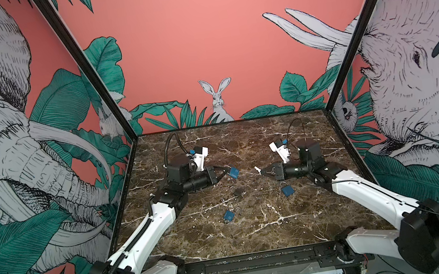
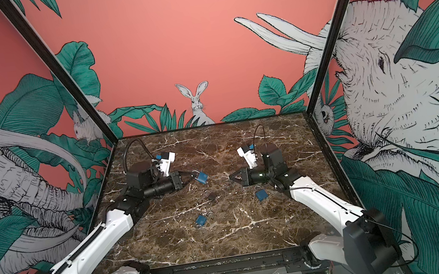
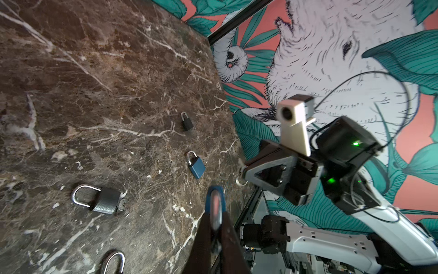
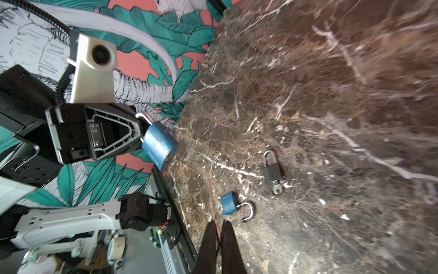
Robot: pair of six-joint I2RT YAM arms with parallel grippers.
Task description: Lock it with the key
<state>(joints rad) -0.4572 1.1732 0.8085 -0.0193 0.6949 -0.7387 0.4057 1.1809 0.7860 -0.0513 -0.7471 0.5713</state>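
Observation:
My left gripper (image 1: 225,170) hangs above the marble table, shut on the steel shackle of a blue padlock (image 1: 233,172). In the left wrist view the lock's edge (image 3: 214,201) sticks out past the closed fingertips. The right wrist view shows its blue body (image 4: 160,144) tilted in the air. My right gripper (image 1: 261,170) faces it from the right, shut on a small key (image 1: 257,169). From the right wrist the key appears as a thin blade (image 4: 213,201) beyond the gripper's tips (image 4: 219,223). Key and lock are apart, with a gap between them.
Several other padlocks lie on the table (image 1: 256,227): a dark one with keys (image 1: 237,191), a blue one (image 1: 288,190) near the right arm, and a blue one with its shackle open (image 1: 229,216) nearer the front. A small black padlock (image 3: 186,122) lies farther off.

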